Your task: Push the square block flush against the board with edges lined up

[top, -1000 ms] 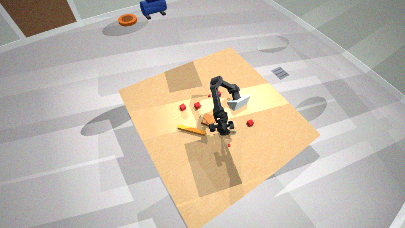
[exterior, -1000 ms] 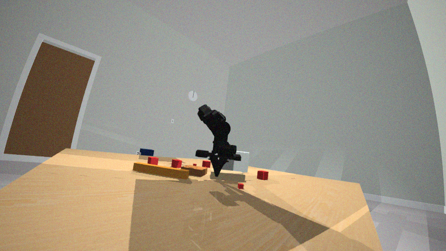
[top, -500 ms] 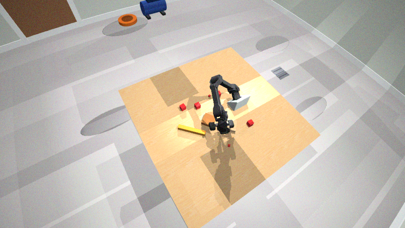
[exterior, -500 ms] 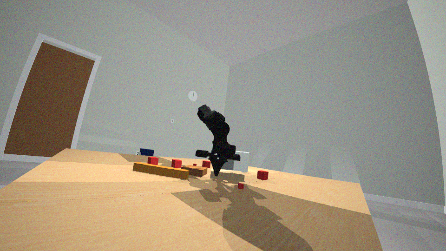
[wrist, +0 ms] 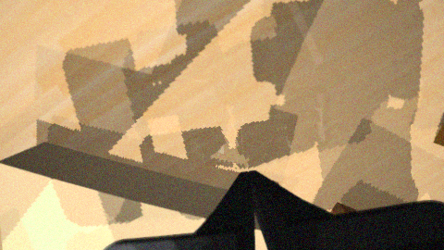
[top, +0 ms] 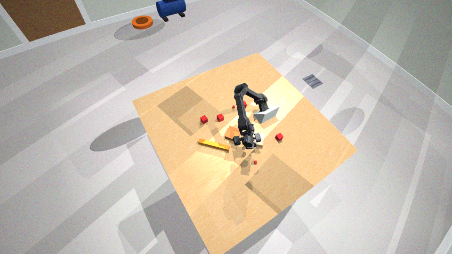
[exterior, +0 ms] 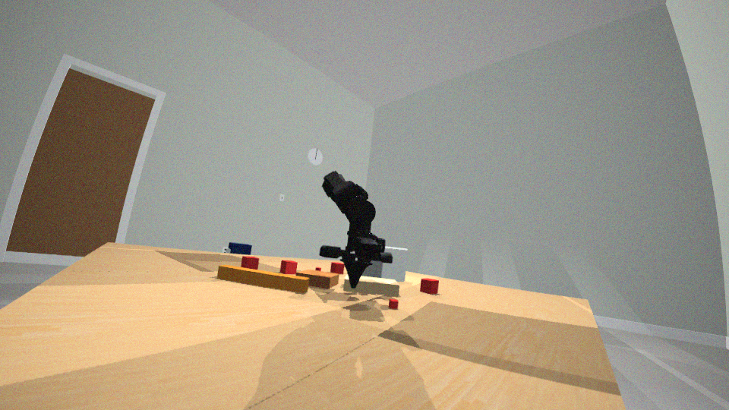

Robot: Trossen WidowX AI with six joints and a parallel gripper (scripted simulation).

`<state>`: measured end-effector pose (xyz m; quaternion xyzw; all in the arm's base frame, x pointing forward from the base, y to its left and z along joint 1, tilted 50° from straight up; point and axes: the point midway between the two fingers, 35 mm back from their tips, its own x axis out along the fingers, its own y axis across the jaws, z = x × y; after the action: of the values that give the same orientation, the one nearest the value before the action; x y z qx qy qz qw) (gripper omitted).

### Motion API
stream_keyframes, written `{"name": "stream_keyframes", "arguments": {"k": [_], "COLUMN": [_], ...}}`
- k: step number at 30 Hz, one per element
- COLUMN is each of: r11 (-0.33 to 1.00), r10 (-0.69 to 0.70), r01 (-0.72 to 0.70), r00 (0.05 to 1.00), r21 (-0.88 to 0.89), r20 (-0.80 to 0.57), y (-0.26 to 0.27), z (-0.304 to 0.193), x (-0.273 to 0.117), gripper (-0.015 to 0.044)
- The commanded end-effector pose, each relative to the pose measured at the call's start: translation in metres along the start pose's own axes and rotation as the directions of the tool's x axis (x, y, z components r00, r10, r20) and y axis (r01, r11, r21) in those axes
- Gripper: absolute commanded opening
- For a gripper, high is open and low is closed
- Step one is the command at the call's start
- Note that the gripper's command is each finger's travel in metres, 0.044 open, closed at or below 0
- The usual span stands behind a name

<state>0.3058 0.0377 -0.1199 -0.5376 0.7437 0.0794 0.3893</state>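
The orange-brown square block (top: 231, 132) (exterior: 320, 278) lies flat left of the gripper; its dark corner shows in the wrist view (wrist: 342, 208). The flat cream board (top: 261, 143) (exterior: 380, 287) (wrist: 48, 224) lies to its right, partly hidden under the arm. A small gap seems to part them in the exterior view; the arm hides it in the top view. My gripper (top: 251, 146) (exterior: 353, 287) (wrist: 248, 179) is shut and empty, pointing down low at the board's near side, towards its left end. Whether the fingertips touch the board, I cannot tell.
A long yellow bar (top: 213, 145) (exterior: 262, 279) lies left of the block. Red cubes (top: 220, 117) (top: 204, 119) (top: 278, 137) lie around, and a tiny red cube (top: 255, 162) (exterior: 393, 304) is in front. A pale grey wedge-shaped thing (top: 267, 114) stands behind the board by the arm.
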Motion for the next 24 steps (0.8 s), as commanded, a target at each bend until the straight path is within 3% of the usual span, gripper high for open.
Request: {"name": "stream_keyframes", "arguments": {"k": [1, 24], "r11": [1.000, 1.000], "r10": [0.001, 0.001], "r01": [-0.002, -0.001], "r00": [1.000, 1.000], "r21": [-0.005, -0.003], "r20": [-0.008, -0.007], "y": [0.001, 0.000], "z": [0.006, 0.042], "x": [0.003, 0.005], "gripper": [0.0000, 0.0000]}}
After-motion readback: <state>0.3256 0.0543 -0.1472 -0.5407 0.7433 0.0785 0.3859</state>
